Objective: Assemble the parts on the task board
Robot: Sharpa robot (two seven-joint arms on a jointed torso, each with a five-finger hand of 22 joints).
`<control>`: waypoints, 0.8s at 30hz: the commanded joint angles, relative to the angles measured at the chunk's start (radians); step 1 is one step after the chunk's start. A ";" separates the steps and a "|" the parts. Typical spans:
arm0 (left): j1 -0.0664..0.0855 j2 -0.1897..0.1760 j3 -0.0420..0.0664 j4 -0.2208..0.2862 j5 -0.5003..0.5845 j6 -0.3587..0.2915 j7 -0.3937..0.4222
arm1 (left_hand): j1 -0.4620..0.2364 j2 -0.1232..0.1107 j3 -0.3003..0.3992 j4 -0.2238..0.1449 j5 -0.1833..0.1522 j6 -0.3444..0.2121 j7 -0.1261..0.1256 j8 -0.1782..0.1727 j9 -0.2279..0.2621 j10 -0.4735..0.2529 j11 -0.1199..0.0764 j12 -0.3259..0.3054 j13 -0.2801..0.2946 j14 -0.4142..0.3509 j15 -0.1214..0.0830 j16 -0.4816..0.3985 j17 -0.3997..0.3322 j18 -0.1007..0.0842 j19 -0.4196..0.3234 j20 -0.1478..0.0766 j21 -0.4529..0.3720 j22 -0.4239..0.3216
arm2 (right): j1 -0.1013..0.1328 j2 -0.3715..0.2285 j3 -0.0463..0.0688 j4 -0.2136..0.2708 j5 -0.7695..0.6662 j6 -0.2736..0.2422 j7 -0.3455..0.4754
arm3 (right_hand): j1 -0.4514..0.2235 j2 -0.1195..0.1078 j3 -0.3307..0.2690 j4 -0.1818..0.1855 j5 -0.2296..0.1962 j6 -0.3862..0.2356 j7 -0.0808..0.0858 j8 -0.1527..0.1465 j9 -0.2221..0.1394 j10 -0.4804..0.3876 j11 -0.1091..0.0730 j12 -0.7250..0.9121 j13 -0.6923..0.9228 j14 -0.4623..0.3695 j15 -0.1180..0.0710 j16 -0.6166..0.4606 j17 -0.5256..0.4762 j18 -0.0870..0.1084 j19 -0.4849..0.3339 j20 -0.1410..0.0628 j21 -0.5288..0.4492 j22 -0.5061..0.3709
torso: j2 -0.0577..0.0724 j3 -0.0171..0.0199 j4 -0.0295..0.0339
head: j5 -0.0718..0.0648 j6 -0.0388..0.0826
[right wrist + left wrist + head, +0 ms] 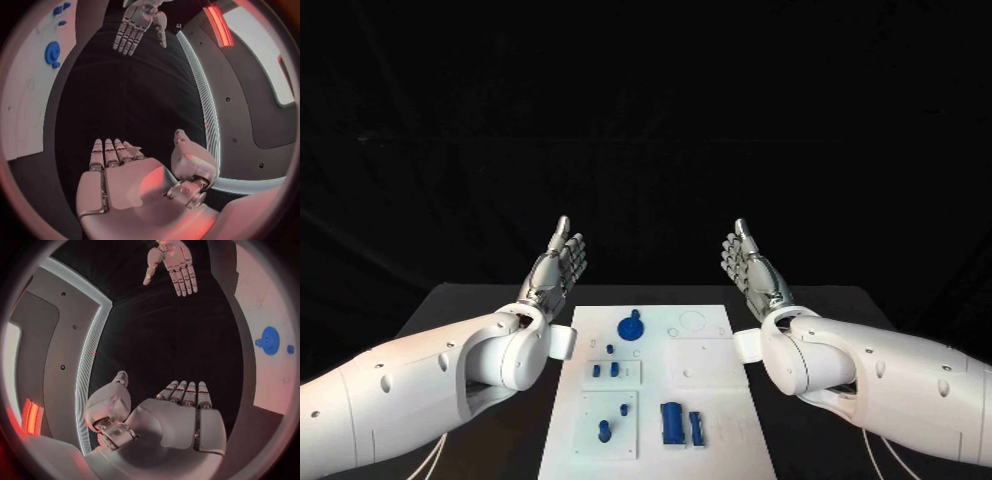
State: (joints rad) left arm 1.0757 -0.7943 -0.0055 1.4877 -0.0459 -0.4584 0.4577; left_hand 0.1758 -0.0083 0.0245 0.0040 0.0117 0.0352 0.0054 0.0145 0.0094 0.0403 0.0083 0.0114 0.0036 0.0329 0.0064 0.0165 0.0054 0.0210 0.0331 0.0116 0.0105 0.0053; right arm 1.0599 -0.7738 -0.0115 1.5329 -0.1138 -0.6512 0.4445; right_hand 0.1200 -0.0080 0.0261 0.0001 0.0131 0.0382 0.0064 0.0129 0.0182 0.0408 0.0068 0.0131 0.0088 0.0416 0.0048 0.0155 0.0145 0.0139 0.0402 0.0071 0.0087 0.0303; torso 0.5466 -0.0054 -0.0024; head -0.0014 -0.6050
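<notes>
The white task board (711, 450) lies in the middle of the black table. On it sit a round blue part (630, 327) near the far end, small blue pegs (606, 371), another blue peg (606, 431) and two long blue blocks (682, 424) near the front. My left hand (554, 268) is raised above the board's far left corner, fingers straight and apart, holding nothing. My right hand (753, 267) mirrors it at the far right corner, also holding nothing. The left wrist view shows my left hand (178, 415) with the right hand (173, 262) across from it, plus the round blue part (269, 340).
The black table (459, 300) extends left and right of the board, with dark cloth behind it. Both white forearms (430, 375) reach in from the sides toward the board's far corners. In the right wrist view my right hand (125, 175) faces the left hand (139, 22).
</notes>
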 commanded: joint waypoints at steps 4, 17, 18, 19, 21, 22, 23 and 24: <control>-0.018 0.011 0.004 0.060 0.039 -0.261 0.055 | -0.176 0.008 -0.024 -0.004 -0.012 -0.035 -0.005 -0.015 -0.009 -0.040 -0.008 -0.011 -0.004 -0.033 -0.006 -0.016 -0.005 -0.021 -0.033 -0.012 -0.011 -0.005 | -0.010 -0.006 0.011 0.037 0.114 -0.119 0.076 | -0.120 0.008 -0.026 0.000 -0.013 -0.038 -0.006 -0.013 -0.018 -0.041 -0.007 -0.013 -0.009 -0.042 -0.005 -0.015 -0.015 -0.014 -0.040 -0.007 -0.009 -0.030 | -0.002 0.0054 0.0024 | 0.001 0.005; -0.026 0.014 0.006 0.082 0.046 -0.312 0.062 | -0.176 0.008 -0.024 -0.004 -0.012 -0.035 -0.005 -0.015 -0.009 -0.040 -0.008 -0.011 -0.004 -0.033 -0.006 -0.016 -0.005 -0.021 -0.033 -0.012 -0.011 -0.005 | -0.010 -0.006 0.011 0.037 0.114 -0.119 0.076 | -0.120 0.008 -0.026 0.000 -0.013 -0.038 -0.006 -0.013 -0.018 -0.041 -0.007 -0.013 -0.009 -0.042 -0.005 -0.015 -0.015 -0.014 -0.040 -0.007 -0.009 -0.030 | -0.002 0.0054 0.0024 | 0.001 0.005; -0.026 0.014 0.006 0.082 0.046 -0.312 0.062 | -0.176 0.008 -0.024 -0.004 -0.012 -0.035 -0.005 -0.015 -0.009 -0.040 -0.008 -0.011 -0.004 -0.033 -0.006 -0.016 -0.005 -0.021 -0.033 -0.012 -0.011 -0.005 | -0.010 -0.006 0.011 0.037 0.114 -0.119 0.076 | -0.120 0.008 -0.026 0.000 -0.013 -0.038 -0.006 -0.013 -0.018 -0.041 -0.007 -0.013 -0.009 -0.042 -0.005 -0.015 -0.015 -0.014 -0.040 -0.007 -0.009 -0.030 | -0.002 0.0054 0.0024 | 0.001 0.005; -0.026 0.014 0.006 0.082 0.046 -0.312 0.062 | -0.176 0.008 -0.024 -0.004 -0.012 -0.035 -0.005 -0.015 -0.009 -0.040 -0.008 -0.011 -0.004 -0.033 -0.006 -0.016 -0.005 -0.021 -0.033 -0.012 -0.011 -0.005 | -0.010 -0.006 0.011 0.037 0.114 -0.119 0.076 | -0.120 0.008 -0.026 0.000 -0.013 -0.038 -0.006 -0.013 -0.018 -0.041 -0.007 -0.013 -0.009 -0.042 -0.005 -0.015 -0.015 -0.014 -0.040 -0.007 -0.009 -0.030 | -0.002 0.0054 0.0024 | 0.001 0.005; -0.026 0.014 0.006 0.082 0.046 -0.312 0.062 | -0.176 0.008 -0.024 -0.004 -0.012 -0.035 -0.005 -0.015 -0.009 -0.040 -0.008 -0.011 -0.004 -0.033 -0.006 -0.016 -0.005 -0.021 -0.033 -0.012 -0.011 -0.005 | -0.010 -0.006 0.011 0.037 0.114 -0.119 0.076 | -0.120 0.008 -0.026 0.000 -0.013 -0.038 -0.006 -0.013 -0.018 -0.041 -0.007 -0.013 -0.009 -0.042 -0.005 -0.015 -0.015 -0.014 -0.040 -0.007 -0.009 -0.030 | -0.002 0.0054 0.0024 | 0.001 0.005; -0.026 0.014 0.006 0.082 0.046 -0.312 0.062 | -0.176 0.008 -0.024 -0.004 -0.012 -0.035 -0.005 -0.015 -0.009 -0.040 -0.008 -0.011 -0.004 -0.033 -0.006 -0.016 -0.005 -0.021 -0.033 -0.012 -0.011 -0.005 | -0.010 -0.006 0.011 0.037 0.114 -0.119 0.076 | -0.120 0.008 -0.026 0.000 -0.013 -0.038 -0.006 -0.013 -0.018 -0.041 -0.007 -0.013 -0.009 -0.042 -0.005 -0.015 -0.015 -0.014 -0.040 -0.007 -0.009 -0.030 | -0.002 0.0054 0.0024 | 0.001 0.005; -0.026 0.014 0.006 0.082 0.046 -0.312 0.062 | -0.176 0.008 -0.024 -0.004 -0.012 -0.035 -0.005 -0.015 -0.009 -0.040 -0.008 -0.011 -0.004 -0.033 -0.006 -0.016 -0.005 -0.021 -0.033 -0.012 -0.011 -0.005 | -0.010 -0.006 0.011 0.037 0.114 -0.119 0.076 | -0.120 0.008 -0.026 0.000 -0.013 -0.038 -0.006 -0.013 -0.018 -0.041 -0.007 -0.013 -0.009 -0.042 -0.005 -0.015 -0.015 -0.014 -0.040 -0.007 -0.009 -0.030 | -0.002 0.0054 0.0024 | 0.001 0.005; -0.026 0.014 0.006 0.082 0.046 -0.312 0.062 | -0.176 0.008 -0.024 -0.004 -0.012 -0.035 -0.005 -0.015 -0.009 -0.040 -0.008 -0.011 -0.004 -0.033 -0.006 -0.016 -0.005 -0.021 -0.033 -0.012 -0.011 -0.005 | -0.010 -0.006 0.011 0.037 0.114 -0.119 0.076 | -0.120 0.008 -0.026 0.000 -0.013 -0.038 -0.006 -0.013 -0.018 -0.041 -0.007 -0.013 -0.009 -0.042 -0.005 -0.015 -0.015 -0.014 -0.040 -0.007 -0.009 -0.030 | -0.002 0.0054 0.0024 | 0.001 0.005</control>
State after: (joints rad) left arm 1.0499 -0.7820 -0.0011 1.5671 -0.0010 -0.7543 0.4993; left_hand 0.0065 0.0009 0.0041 -0.0001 0.0035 0.0054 0.0000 0.0034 0.0008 0.0037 0.0001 0.0065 0.0009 0.0036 0.0002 0.0035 0.0009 0.0060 0.0035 0.0002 0.0059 0.0009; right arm 1.0505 -0.7800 -0.0007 1.5685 0.0010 -0.7672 0.5023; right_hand 0.0040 0.0014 0.0043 0.0000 0.0033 0.0034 0.0001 0.0034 0.0008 0.0053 0.0000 0.0028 0.0010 0.0052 -0.0002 0.0023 0.0010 0.0139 0.0047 0.0001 0.0049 0.0010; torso 0.5442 0.0001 0.0000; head 0.0000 -0.6000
